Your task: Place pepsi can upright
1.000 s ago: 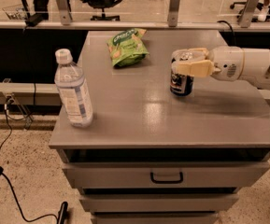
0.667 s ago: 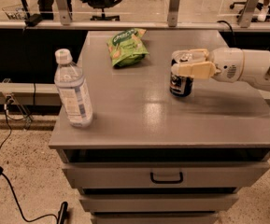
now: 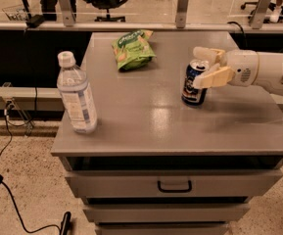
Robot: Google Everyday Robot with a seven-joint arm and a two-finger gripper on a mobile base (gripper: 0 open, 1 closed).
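Can stands upright on the tabletop, right of centre. Gripper, reaching in from the right edge, has jaws open beside its top. Only withdrawal apparently remains.

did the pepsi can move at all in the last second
Yes, slightly: the pepsi can stands a little further to the front and right on the table, right of the snack bag, with the end effector at its top.

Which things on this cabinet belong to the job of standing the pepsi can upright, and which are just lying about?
Job in hand: pepsi can, standing on the right; hand, open beside it.
Lying about: water bottle, front left; green snack bag, at the back.
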